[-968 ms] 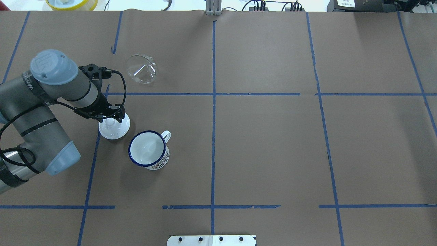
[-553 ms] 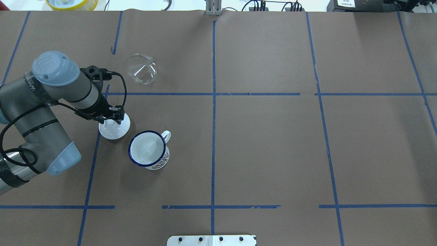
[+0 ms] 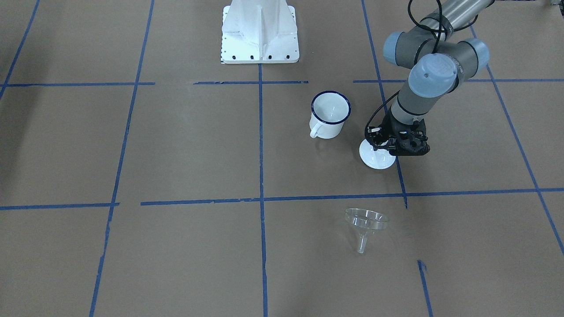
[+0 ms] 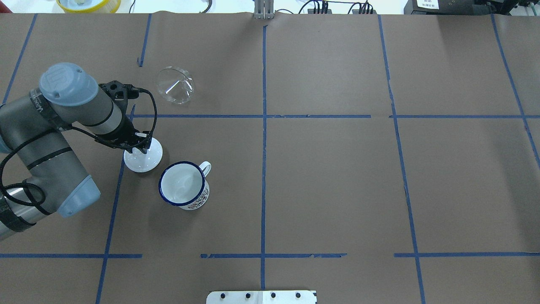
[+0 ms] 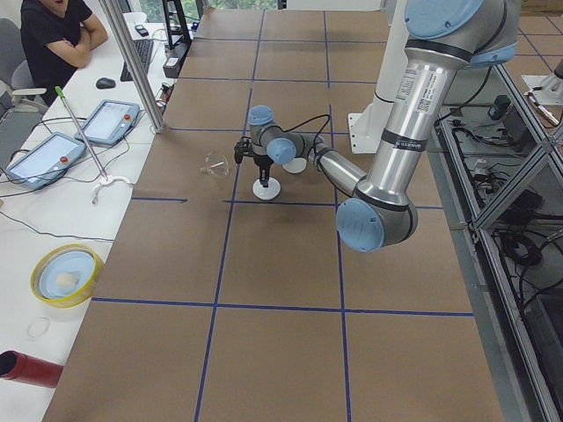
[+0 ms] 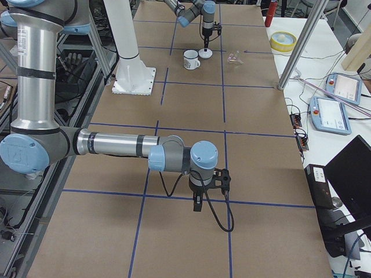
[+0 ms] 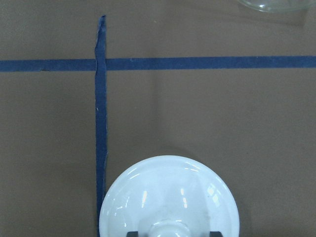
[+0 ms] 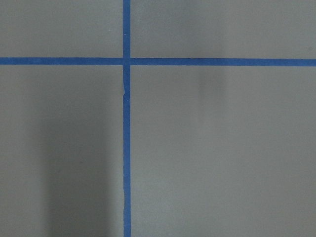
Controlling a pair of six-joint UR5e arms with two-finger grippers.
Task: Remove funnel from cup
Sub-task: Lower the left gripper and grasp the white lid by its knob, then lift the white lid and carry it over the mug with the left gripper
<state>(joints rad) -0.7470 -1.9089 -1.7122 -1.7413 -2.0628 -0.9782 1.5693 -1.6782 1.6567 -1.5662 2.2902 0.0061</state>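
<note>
The clear funnel (image 4: 175, 85) lies on its side on the brown table, apart from the cup; it also shows in the front view (image 3: 365, 222). The white cup (image 4: 183, 184) with a blue rim stands upright and empty (image 3: 330, 114). My left gripper (image 4: 139, 145) is down over a round white lid (image 4: 145, 159) beside the cup, its fingers shut on the lid's knob (image 7: 168, 229). My right gripper (image 6: 197, 204) hangs over bare table far from these things; I cannot tell whether it is open or shut.
The robot base (image 3: 260, 31) stands at the table's near edge. A yellow bowl (image 4: 88, 4) sits off the far edge. An operator (image 5: 53, 35) and tablets (image 5: 110, 121) are at the side bench. Blue tape lines (image 4: 263, 126) cross the table.
The left gripper has closed in on the lid's knob, and the lid has shifted slightly to the right and away from the robot. The funnel and cup have not moved.
</note>
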